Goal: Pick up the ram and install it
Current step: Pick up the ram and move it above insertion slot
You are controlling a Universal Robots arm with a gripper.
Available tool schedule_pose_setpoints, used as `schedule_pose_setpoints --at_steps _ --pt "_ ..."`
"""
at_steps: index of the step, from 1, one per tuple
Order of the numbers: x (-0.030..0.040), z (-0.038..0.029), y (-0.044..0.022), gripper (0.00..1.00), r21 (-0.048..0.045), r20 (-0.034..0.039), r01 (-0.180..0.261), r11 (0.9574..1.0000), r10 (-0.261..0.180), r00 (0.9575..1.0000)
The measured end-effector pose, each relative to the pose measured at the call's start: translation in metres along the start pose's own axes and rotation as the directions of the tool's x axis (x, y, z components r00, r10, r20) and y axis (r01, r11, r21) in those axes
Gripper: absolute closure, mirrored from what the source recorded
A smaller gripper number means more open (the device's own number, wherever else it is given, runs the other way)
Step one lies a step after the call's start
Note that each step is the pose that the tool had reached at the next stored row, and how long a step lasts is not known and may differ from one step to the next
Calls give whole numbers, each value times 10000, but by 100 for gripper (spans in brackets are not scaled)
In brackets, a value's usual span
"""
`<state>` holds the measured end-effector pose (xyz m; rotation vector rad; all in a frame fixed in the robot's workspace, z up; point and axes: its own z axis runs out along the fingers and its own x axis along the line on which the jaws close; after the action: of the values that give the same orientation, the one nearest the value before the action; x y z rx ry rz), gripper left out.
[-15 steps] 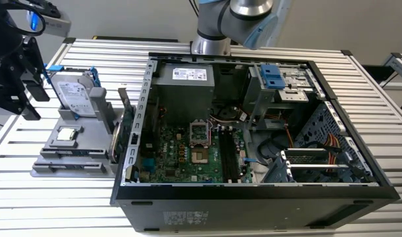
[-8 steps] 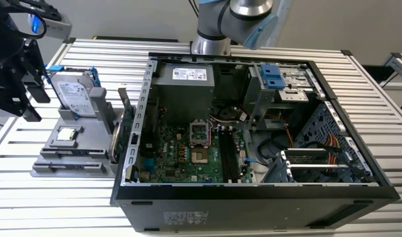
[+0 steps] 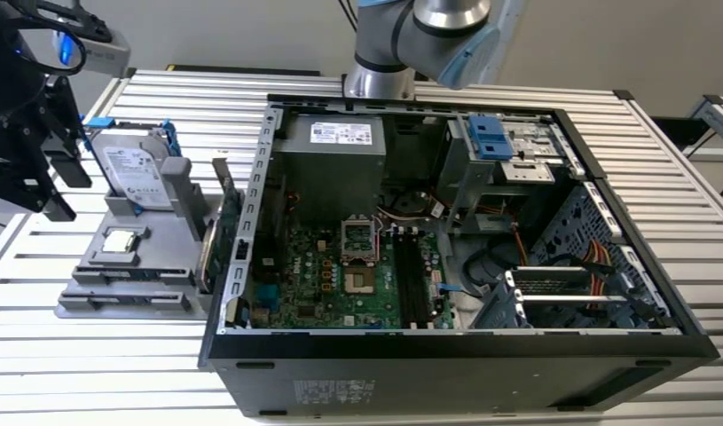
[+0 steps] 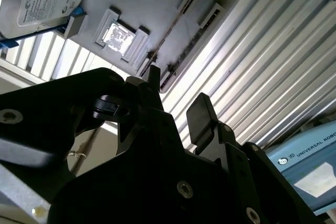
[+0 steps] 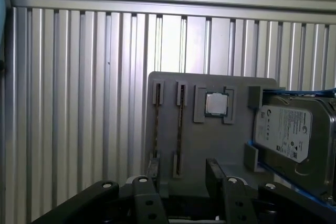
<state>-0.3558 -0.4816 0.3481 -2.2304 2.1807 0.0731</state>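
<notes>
The ram is a thin dark stick standing on edge in a slot of the grey holder; beside it a second slot carries another thin stick. In the exterior view the ram stands at the holder's front edge. My gripper is open, with nothing between its black fingers, and sits apart from the holder, lined up near the sticks. At the exterior view's far left, the gripper hangs above the table. In the second wrist view the gripper frames the ram.
The holder also carries a silver hard drive with a blue bracket and a square processor chip. The open computer case lies to the exterior view's right, its green motherboard with long black slots exposed. Ribbed aluminium table.
</notes>
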Motion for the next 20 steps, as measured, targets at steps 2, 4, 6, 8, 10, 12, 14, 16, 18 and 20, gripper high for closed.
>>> schedule_pose_setpoints --at_steps 2,4,6,8,10,12,14,16,18,20 --pt "0 9 0 0 0 0 0 10000 0 10000" --pt "1 20 1 0 1 1 0 10000 0 10000" --pt "1 32 3 0 1 1 -2 10000 2 10000" --pt "2 45 7 0 1 1 -13 10000 13 10000" --pt "3 58 12 0 1 1 -24 10000 24 10000" --pt "3 71 14 0 2 1 -28 10000 28 10000" --pt "4 83 15 0 2 1 -30 10000 30 10000" --pt "6 97 15 0 2 1 -31 10000 31 10000" --pt "8 113 16 0 2 1 -32 10000 32 10000" --pt "10 127 15 0 2 1 -31 10000 31 10000"
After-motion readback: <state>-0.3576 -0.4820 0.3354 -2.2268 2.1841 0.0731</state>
